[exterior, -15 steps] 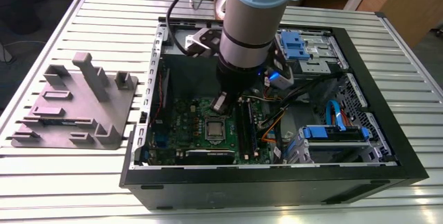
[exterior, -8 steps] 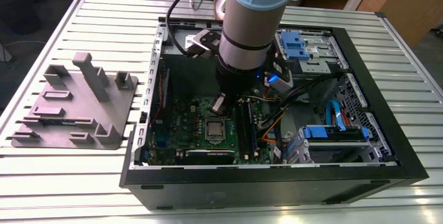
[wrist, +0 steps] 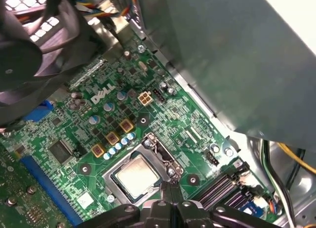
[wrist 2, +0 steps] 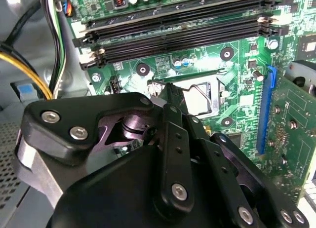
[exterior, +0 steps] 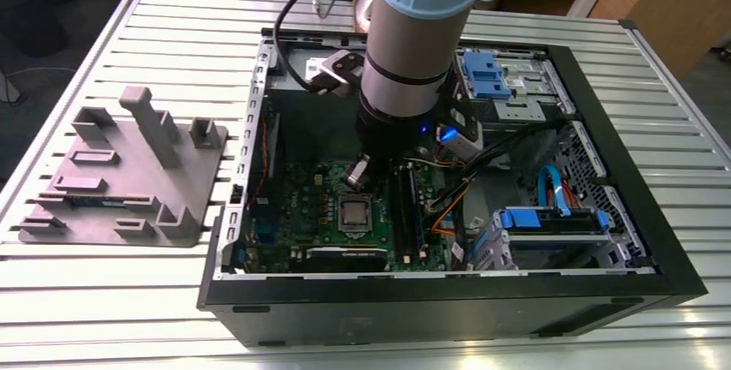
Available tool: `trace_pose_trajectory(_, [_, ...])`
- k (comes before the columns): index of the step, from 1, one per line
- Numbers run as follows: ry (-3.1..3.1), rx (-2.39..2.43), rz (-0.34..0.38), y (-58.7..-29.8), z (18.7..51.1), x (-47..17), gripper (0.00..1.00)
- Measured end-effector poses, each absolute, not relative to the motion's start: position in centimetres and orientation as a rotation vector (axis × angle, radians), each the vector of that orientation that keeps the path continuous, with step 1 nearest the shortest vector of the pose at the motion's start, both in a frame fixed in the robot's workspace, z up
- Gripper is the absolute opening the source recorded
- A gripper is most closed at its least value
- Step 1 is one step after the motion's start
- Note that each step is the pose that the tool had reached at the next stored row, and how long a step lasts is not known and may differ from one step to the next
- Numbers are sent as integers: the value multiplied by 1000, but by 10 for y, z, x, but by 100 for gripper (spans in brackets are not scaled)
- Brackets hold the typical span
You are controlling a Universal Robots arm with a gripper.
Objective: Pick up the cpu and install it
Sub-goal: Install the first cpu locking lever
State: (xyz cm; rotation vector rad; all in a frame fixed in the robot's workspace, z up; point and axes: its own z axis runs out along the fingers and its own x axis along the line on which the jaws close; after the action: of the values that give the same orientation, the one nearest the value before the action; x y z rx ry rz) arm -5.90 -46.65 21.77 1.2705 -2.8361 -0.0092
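The cpu lies flat in the motherboard socket, silver top up, with the socket's metal frame around it. The exterior view shows the cpu low in the open computer case, in the middle of the green board. My gripper hangs just above the socket's edge, beside the chip, fingers pressed together with nothing between them. In the second wrist view the gripper points at the socket's wire lever. From outside, the gripper sits a little above the socket, under the arm.
The black case wall surrounds the board. Memory slots run beside the socket, and a fan and yellow cables stand close by. Blue drive cages fill the exterior view's right. A grey plastic tray lies outside on the slatted table.
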Motion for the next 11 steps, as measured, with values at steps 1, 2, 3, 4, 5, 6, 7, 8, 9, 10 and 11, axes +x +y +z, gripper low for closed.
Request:
trace_pose_trajectory(1, [-2843, 1256, -7, -467, 217, -59, 10])
trace_pose_trajectory(2, [-2849, 1243, -4, -467, 217, -59, 10])
trace_pose_trajectory(3, [-2854, 1231, -2, -467, 217, -59, 10])
trace_pose_trajectory(4, [-2858, 1219, 1, -467, 216, -59, 10])
trace_pose_trajectory(5, [-2862, 1208, 4, -467, 216, -59, 10])
trace_pose_trajectory(6, [-2865, 1197, 8, -467, 216, -59, 10])
trace_pose_trajectory(7, [-2868, 1187, 14, -467, 216, -59, 10])
trace_pose_trajectory(8, [-2870, 1178, 19, -467, 215, -59, 10])
trace_pose_trajectory(9, [-2873, 1167, 24, -467, 215, -59, 10])
trace_pose_trajectory(10, [-2876, 1156, 29, -467, 215, -59, 10])
trace_pose_trajectory(11, [-2878, 1145, 35, -467, 215, -59, 10])
